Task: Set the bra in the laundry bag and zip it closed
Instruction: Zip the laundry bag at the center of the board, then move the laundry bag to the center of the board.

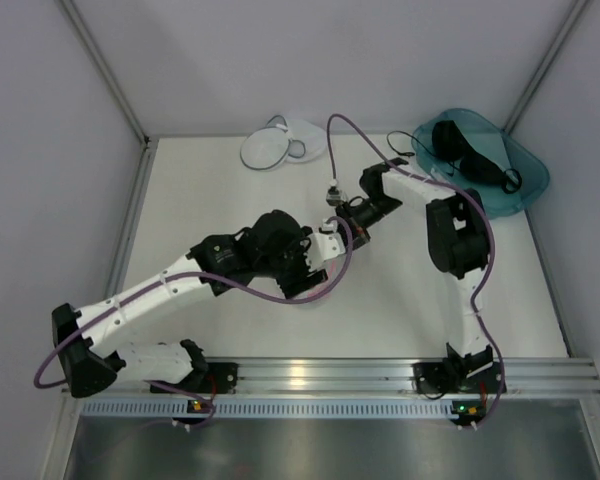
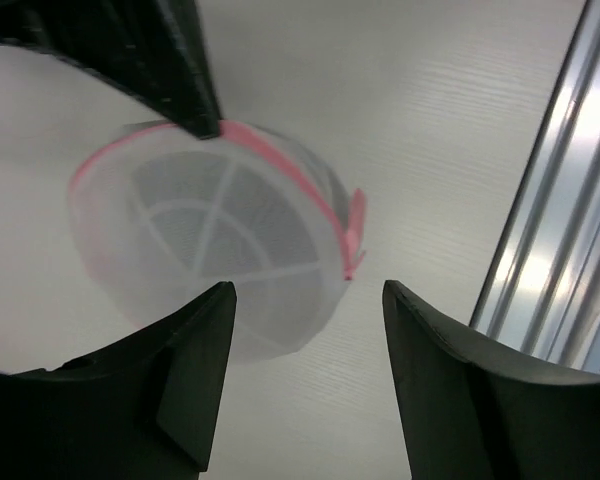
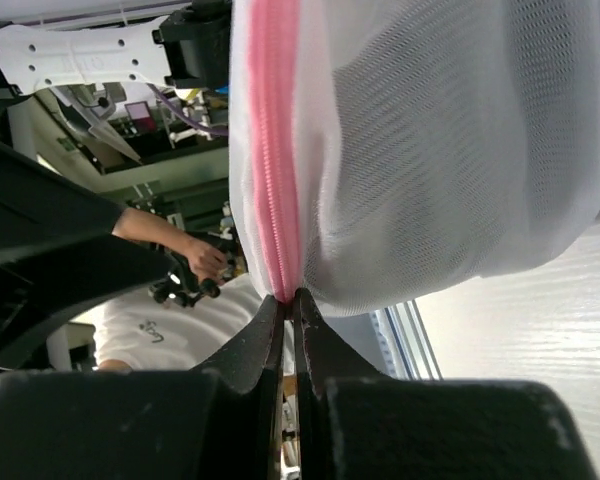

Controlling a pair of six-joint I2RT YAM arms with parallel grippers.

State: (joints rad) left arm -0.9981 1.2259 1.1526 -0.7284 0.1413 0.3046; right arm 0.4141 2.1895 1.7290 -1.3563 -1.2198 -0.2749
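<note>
The black bra (image 1: 462,150) lies in the teal bin (image 1: 528,182) at the back right, away from both grippers. The grey-rimmed white mesh laundry bag (image 1: 268,148) lies at the back of the table, untouched. My right gripper (image 1: 342,222) is shut on the pink zip rim (image 3: 276,180) of a different round mesh bag (image 3: 450,140) and holds it up; its jaws (image 3: 291,297) pinch the rim. My left gripper (image 2: 310,300) is open and empty just in front of that pink-rimmed bag (image 2: 210,240), part of the bag showing between its fingers (image 2: 195,380).
The two wrists meet at mid-table, the left arm (image 1: 160,290) reaching in from the lower left. A metal rail (image 1: 380,375) runs along the near edge. Walls close the table on the left, back and right.
</note>
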